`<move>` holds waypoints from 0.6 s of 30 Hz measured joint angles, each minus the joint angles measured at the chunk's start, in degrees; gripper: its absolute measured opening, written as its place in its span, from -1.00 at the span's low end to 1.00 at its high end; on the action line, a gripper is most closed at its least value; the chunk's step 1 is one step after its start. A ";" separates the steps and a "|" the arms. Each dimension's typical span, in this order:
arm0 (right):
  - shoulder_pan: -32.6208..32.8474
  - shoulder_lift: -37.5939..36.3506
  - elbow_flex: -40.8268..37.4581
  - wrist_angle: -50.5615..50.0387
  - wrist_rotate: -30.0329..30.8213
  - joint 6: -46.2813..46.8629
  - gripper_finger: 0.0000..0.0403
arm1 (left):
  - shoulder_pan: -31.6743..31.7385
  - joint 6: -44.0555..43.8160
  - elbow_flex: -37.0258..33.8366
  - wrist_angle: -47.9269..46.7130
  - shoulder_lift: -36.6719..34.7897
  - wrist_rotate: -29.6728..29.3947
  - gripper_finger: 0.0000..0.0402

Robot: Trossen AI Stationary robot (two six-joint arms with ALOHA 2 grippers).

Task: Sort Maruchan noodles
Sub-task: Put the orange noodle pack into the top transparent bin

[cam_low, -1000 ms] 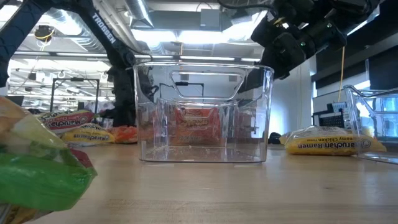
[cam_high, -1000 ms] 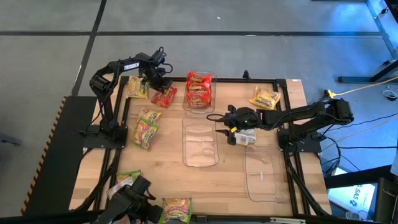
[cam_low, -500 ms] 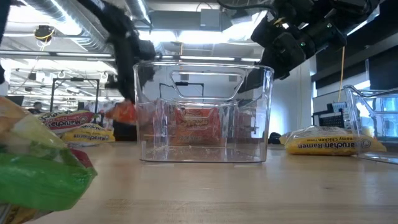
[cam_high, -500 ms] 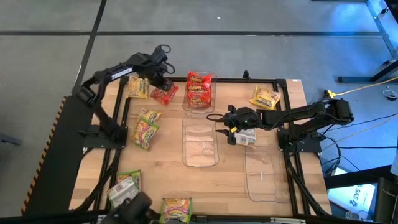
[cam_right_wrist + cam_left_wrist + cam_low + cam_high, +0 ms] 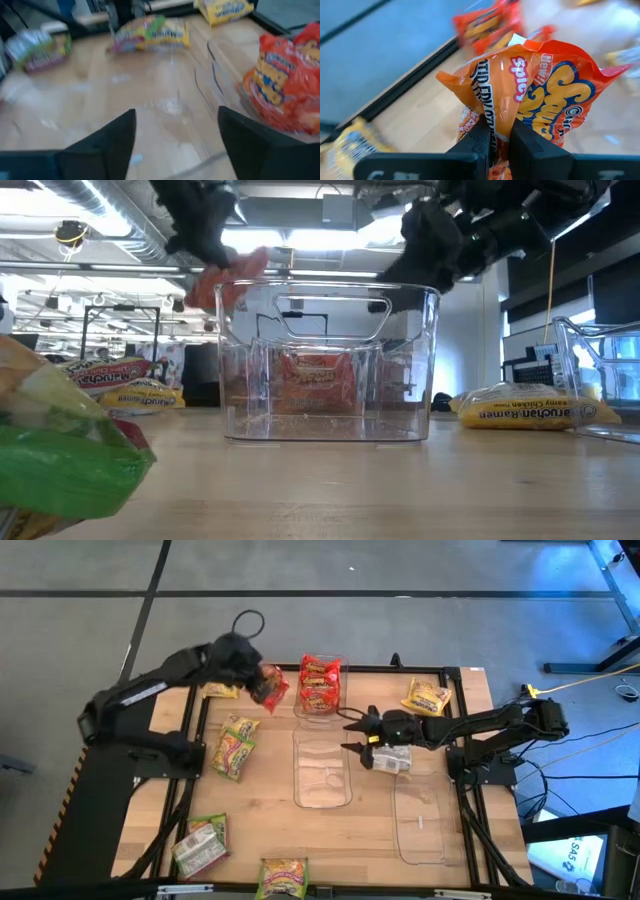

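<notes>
Wooden table [image 5: 270, 830] w/ black frame rails, on grey concrete floor [image 5: 80, 620]; low view shows an open hall behind w/ ceiling ducts & lights.

Three clear bins near table centre: far bin [image 5: 320, 708] holds red noodle packets [image 5: 319, 682]; middle bin [image 5: 322, 772] and right near bin [image 5: 420, 825] hold no packets.

Left arm reaches over the far left edge; left gripper [image 5: 262, 680] clenched on a red/orange packet [image 5: 540, 95], lifted off the surface just left of the far bin.

Right gripper [image 5: 352, 730] hovers at the middle bin's far right corner, fingers [image 5: 260, 150] spread, grasping nothing.

Loose packets: yellow [image 5: 428, 697] far right, yellow [image 5: 222, 690] far left, green/pink pair [image 5: 234, 745] left, two more [image 5: 200, 845] [image 5: 284, 876] at near left edge. Just left of near centre is a yellow/green packet.
</notes>
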 joint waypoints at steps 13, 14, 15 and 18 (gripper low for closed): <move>3.49 3.51 1.57 19.72 3.99 5.12 0.67 | -22.48 -7.09 -24.29 39.23 -12.07 -9.84 -0.84; 3.97 4.22 2.24 20.26 5.55 5.09 0.67 | -23.58 -7.12 -25.27 41.20 -11.79 -10.85 -0.84; 4.38 5.06 3.12 20.87 6.59 5.08 0.67 | -24.48 -7.15 -26.00 42.91 -11.30 -11.82 -0.84; 5.39 7.40 5.43 21.40 10.46 5.05 0.67 | -26.91 -7.46 -27.33 44.73 -9.89 -17.32 -0.84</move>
